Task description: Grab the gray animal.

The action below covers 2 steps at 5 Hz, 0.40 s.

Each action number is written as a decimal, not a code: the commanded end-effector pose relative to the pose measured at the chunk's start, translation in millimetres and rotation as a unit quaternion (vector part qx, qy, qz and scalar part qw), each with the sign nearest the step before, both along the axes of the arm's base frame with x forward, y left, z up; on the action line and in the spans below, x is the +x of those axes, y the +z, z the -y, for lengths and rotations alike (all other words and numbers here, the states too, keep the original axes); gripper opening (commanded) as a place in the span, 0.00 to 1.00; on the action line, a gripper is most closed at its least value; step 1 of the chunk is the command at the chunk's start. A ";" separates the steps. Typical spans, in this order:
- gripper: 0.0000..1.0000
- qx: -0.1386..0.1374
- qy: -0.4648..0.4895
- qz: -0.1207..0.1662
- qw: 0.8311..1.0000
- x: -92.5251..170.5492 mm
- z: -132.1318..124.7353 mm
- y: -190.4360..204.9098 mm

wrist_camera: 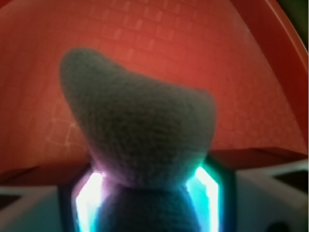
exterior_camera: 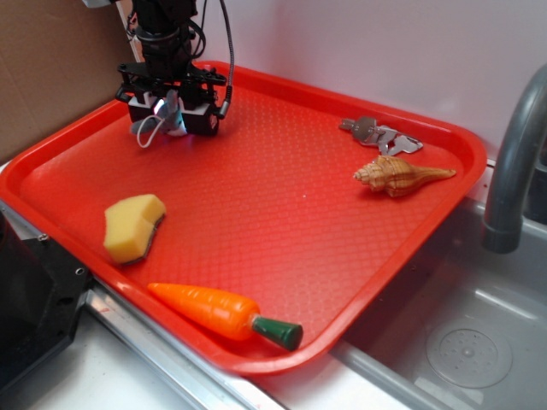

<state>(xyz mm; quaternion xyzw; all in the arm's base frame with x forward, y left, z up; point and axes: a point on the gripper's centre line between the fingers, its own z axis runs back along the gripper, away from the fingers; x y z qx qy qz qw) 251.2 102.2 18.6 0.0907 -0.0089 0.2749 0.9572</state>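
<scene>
Gripper pinching the gray animal at the far left corner of the red tray.

Animal: fuzzy knit-looking plush, rounded body narrowing to a blunt point; in wrist view that point aims up-left, long axis running out from between the glowing pads. Pale cord loop dangles below. Tray: hard plastic, diamond-embossed, raised rim close behind and left of the gripper; wide bare floor toward centre. Elsewhere: spongy yellow sponge, glossy carrot, ridged spiral seashell, metal keys.
</scene>
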 end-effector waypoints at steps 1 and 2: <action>0.00 -0.016 -0.031 -0.008 0.999 -9.9 -2.6 24.1; 0.00 -0.046 -0.120 0.011 0.992 -14.7 44.2 73.5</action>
